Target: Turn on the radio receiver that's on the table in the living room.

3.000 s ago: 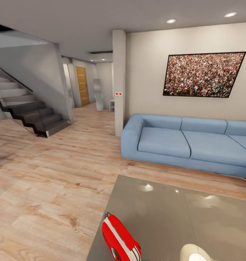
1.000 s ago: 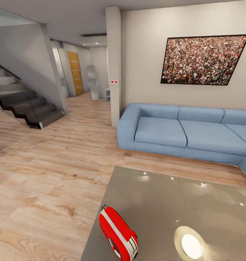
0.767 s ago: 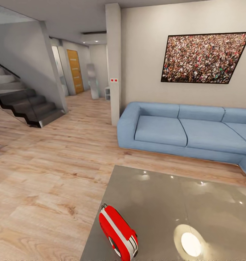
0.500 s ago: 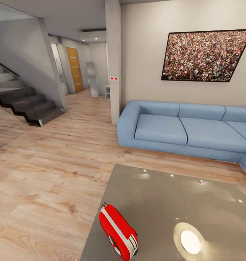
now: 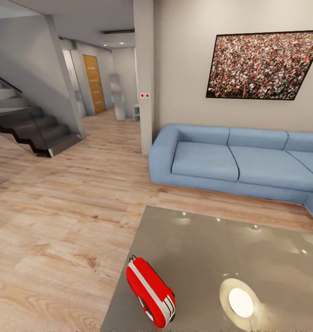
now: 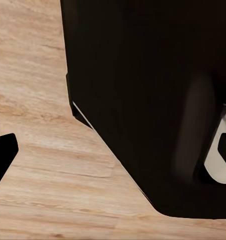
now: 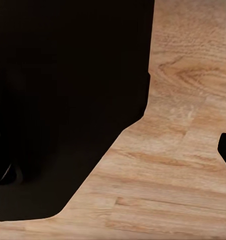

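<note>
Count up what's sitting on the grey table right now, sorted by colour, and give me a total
Red: 1, the radio receiver, standing near the near left corner of the table.
White and cream: 0; the bright round shape to the right of the radio is a light's reflection.
Total: 1 thing on the table.

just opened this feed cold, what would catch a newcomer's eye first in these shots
The bright-red radio receiver stands out first, sitting near the front left corner of the glossy grey table, with the round reflection of a light to its right. Behind the table a light-blue sofa lines the far wall under a large speckled crowd picture.
</note>
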`<state>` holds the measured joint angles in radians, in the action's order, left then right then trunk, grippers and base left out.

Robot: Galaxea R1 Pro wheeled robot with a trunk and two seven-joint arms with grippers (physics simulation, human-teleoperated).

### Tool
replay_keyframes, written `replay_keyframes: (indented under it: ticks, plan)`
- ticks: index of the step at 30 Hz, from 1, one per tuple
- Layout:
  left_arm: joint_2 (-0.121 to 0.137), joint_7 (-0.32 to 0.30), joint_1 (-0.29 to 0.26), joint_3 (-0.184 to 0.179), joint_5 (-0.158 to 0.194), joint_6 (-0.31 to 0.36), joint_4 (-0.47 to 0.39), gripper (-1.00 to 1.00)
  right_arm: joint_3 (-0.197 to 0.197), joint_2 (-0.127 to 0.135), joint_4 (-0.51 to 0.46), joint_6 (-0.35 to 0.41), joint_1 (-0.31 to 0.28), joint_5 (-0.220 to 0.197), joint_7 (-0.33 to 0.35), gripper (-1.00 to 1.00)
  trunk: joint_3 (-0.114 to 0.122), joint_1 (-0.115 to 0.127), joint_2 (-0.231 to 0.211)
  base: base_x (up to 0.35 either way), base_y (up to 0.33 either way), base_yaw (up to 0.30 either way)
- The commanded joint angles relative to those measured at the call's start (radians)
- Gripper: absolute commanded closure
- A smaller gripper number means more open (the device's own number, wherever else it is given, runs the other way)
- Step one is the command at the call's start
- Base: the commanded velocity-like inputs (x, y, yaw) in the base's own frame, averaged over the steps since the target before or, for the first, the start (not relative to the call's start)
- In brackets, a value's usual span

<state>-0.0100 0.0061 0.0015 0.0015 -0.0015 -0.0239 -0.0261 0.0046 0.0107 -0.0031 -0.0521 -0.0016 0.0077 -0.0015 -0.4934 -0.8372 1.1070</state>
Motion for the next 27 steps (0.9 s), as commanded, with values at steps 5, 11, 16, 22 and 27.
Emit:
replay_keyframes:
  ticks: [5, 11, 16, 22, 27]
  plan:
    - [0.001, 0.000, 0.000, 0.000, 0.000, 0.000, 0.000, -1.00, 0.000, 0.000, 0.000, 0.000, 0.000, 0.000, 0.000, -1.00, -0.008, 0.000, 0.000, 0.000, 0.000, 0.000]
    - [0.000, 0.000, 0.000, 0.000, 0.000, -0.001, 0.000, -1.00, 0.000, 0.000, 0.000, 0.000, -0.001, 0.000, 0.000, -1.00, -0.018, 0.000, 0.000, 0.000, 0.000, 0.000]
    - [0.001, 0.000, 0.000, 0.000, 0.000, -0.001, 0.000, -1.00, 0.000, 0.000, 0.000, 0.000, -0.001, 0.000, 0.000, -1.00, -0.026, 0.000, 0.000, 0.000, 0.000, 0.000]
    - [0.001, 0.000, 0.000, 0.000, 0.000, -0.002, 0.000, -1.00, 0.000, 0.000, 0.000, 0.000, 0.000, 0.000, 0.000, -1.00, -0.035, 0.000, 0.000, 0.000, 0.000, 0.000]
    - [0.001, 0.000, 0.000, 0.000, 0.000, -0.002, 0.000, -1.00, 0.000, 0.000, 0.000, 0.000, -0.001, 0.000, 0.000, -1.00, -0.043, 0.000, 0.000, 0.000, 0.000, 0.000]
